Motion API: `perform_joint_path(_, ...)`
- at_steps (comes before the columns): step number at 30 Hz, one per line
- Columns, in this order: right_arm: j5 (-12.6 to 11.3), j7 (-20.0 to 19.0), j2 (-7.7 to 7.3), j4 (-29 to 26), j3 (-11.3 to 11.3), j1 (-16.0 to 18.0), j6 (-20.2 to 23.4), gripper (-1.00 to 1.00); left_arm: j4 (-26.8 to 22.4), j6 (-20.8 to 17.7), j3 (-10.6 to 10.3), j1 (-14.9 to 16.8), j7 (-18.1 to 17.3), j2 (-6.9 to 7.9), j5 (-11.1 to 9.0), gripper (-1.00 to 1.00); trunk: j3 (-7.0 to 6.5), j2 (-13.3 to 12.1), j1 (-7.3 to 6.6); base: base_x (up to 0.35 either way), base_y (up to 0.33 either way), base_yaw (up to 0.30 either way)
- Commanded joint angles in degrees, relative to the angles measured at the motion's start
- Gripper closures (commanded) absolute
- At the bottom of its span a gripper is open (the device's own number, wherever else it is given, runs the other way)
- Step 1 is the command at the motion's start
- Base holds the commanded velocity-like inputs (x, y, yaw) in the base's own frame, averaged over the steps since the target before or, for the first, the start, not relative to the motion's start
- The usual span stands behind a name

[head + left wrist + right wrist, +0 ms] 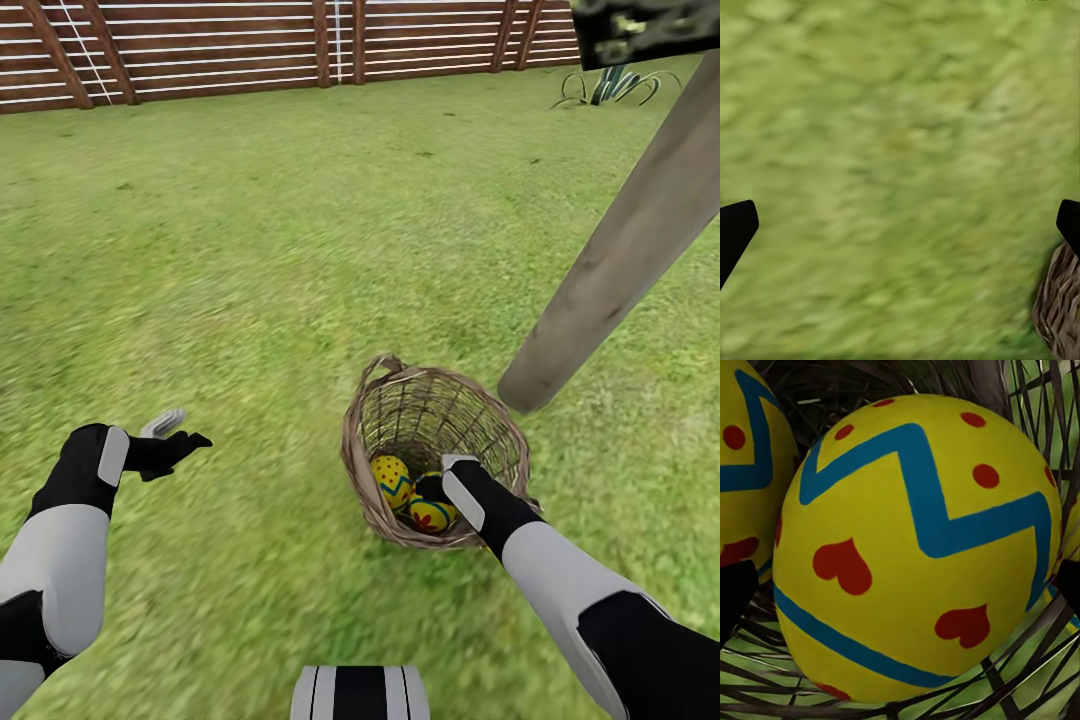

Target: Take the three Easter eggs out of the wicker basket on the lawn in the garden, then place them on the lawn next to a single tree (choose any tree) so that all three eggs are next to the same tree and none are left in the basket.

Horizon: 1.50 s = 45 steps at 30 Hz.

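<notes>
R fingers (pixel 900 585) wide, straddling egg (pixel 916 547) in basket (pixel 372 470) — L fingers (pixel 900 225) wide over lawn (pixel 250 250).

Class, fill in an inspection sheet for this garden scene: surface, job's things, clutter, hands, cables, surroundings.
Surface: lawn, green grass with yellowish patches.
Job's things: wicker basket upright on the grass beside the leaning tree trunk; two Easter eggs visible inside in the head view, a third partly seen at the edge of the right wrist view.
Clutter: nothing seen.
Hands: left hand open above the grass, apart from the basket; right hand inside the basket, open around an egg.
Cables: nothing seen.
Surroundings: wooden fence; spiky plant.
</notes>
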State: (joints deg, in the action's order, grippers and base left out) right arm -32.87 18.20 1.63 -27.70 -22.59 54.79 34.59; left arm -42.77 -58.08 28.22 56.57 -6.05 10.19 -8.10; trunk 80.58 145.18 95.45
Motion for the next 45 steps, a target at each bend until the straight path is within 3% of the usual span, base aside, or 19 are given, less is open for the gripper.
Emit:
perform_joint_path(1, -0.6, 0.5, -0.05, -0.1, -0.4, 0.0, 0.1, -1.0, 0.0, -0.3, 0.2, 0.0, -0.1, -0.02, -0.1, -1.0, 0.04, 0.0, -0.01, 0.0, 0.0, 0.0)
perform_joint_path(8, -0.6, 0.5, -0.05, 0.4, -0.4, 0.0, 0.0, -1.0, 0.0, -0.3, 0.2, 0.0, -0.1, -0.01, -0.1, -1.0, 0.48, 0.0, 0.04, 0.0, 0.0, 0.0)
perform_joint_path(9, -0.6, 0.5, -0.05, 0.4, -0.4, 0.0, 0.0, 1.0, 0.0, -0.3, 0.2, 0.0, -0.1, 0.0, -0.1, -1.0, 0.48, 0.0, 0.04, 0.0, 0.0, 0.0)
perform_joint_path(22, -0.6, 0.5, -0.32, 0.5, -0.3, 0.0, -1.2, 1.0, 1.6, -0.3, 0.5, 0.0, -0.2, 1.14, -0.1, -1.0, 0.48, 0.0, 0.04, 0.0, 0.0, 0.0)
perform_joint_path(39, -0.3, 0.5, -0.48, 0.6, -0.3, 0.0, -1.2, 1.0, 1.7, -0.4, 0.6, 0.0, -0.4, 1.28, -0.3, -1.0, 0.48, 0.0, 0.04, 0.0, 0.0, 0.0)
perform_joint_path(45, -0.3, 0.5, -0.4, 0.8, -0.4, 0.0, -1.2, 1.0, 2.7, -0.3, 0.6, 0.0, -0.5, 1.25, -0.3, -1.0, -0.84, 0.0, -0.11, 0.0, 0.0, 0.0)
